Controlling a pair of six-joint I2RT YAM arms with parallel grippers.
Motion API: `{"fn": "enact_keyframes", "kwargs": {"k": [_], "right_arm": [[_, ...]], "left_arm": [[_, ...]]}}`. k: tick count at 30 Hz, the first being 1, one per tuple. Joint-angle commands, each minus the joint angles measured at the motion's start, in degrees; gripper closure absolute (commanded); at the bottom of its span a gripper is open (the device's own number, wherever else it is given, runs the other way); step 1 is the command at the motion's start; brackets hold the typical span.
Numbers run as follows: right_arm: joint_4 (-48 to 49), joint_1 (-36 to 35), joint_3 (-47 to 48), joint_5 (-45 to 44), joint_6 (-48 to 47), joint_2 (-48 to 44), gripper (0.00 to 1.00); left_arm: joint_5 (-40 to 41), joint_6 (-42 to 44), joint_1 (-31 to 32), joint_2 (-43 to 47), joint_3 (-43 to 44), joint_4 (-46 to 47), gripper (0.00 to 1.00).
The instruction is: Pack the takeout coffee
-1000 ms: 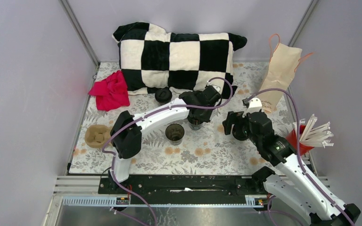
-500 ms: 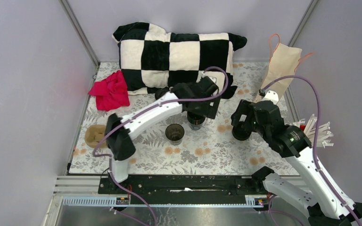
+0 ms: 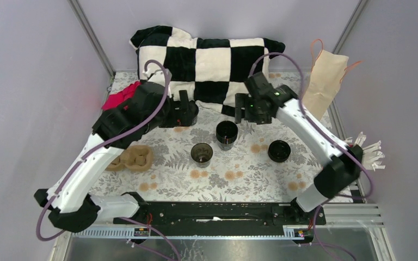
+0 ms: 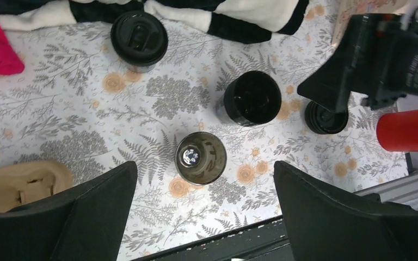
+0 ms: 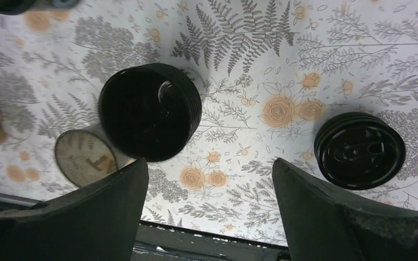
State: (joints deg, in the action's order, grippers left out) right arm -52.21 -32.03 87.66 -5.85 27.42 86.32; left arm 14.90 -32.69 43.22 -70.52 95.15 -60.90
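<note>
The left arm (image 3: 95, 163) reached across the floral surface (image 3: 239, 182) toward the back. The left jaws stood spread wide with nothing between them; in the wrist view only the patterned surface and the cups far below showed in the gap. One takeout coffee, the lidded cup (image 3: 188, 110), stood upright just in front of the checkered pillow (image 3: 212, 60). From above, the left jaws overlapped its left side, though whether they touched it could not be told.

The second takeout coffee, the open black cup (image 3: 227, 132), stood upright near the middle of the surface, without its lid. The loose lid (image 3: 279, 151) lay flat to its right, well apart from it. The right arm (image 3: 310, 128) arched in from the right. The right jaws were also spread and held nothing, hanging above the surface just right of the open black cup. In the right wrist view that cup sat toward the left jaw and the loose lid toward the right one.

A smaller dark cup (image 3: 201, 154) stood just in front and to the left of the open black cup, apart from it. The brown pulp carrier (image 3: 135, 159) lay near the left edge with its wells empty. A red cloth (image 3: 121, 98) lay partly hidden behind the left arm. A paper bag (image 3: 324, 81) leaned at the back right, and white straws (image 3: 369, 155) stuck out of a red cup (image 4: 408, 129) at the right edge.
</note>
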Motion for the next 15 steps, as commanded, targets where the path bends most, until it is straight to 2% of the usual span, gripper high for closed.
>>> {"fn": "enact_keyframes", "kwargs": {"k": [1, 8, 15], "right_arm": [[-6.64, -0.21, 7.47, 1.97, -3.2, 8.61, 0.14], [-4.98, -0.44, 10.99, 3.94, -1.54, 19.33, 0.39], [-2.26, -2.54, 8.9, 0.4, 1.36, 21.98, 0.61]], "left_arm": [[1.53, -1.63, -0.51, 1.34, -4.09, -0.01, 0.01], [0.77, -0.95, -0.6, 1.98, -5.32, 1.25, 0.01], [0.88, 2.02, -1.14, 1.23, -4.8, 1.46, 0.01]]}}
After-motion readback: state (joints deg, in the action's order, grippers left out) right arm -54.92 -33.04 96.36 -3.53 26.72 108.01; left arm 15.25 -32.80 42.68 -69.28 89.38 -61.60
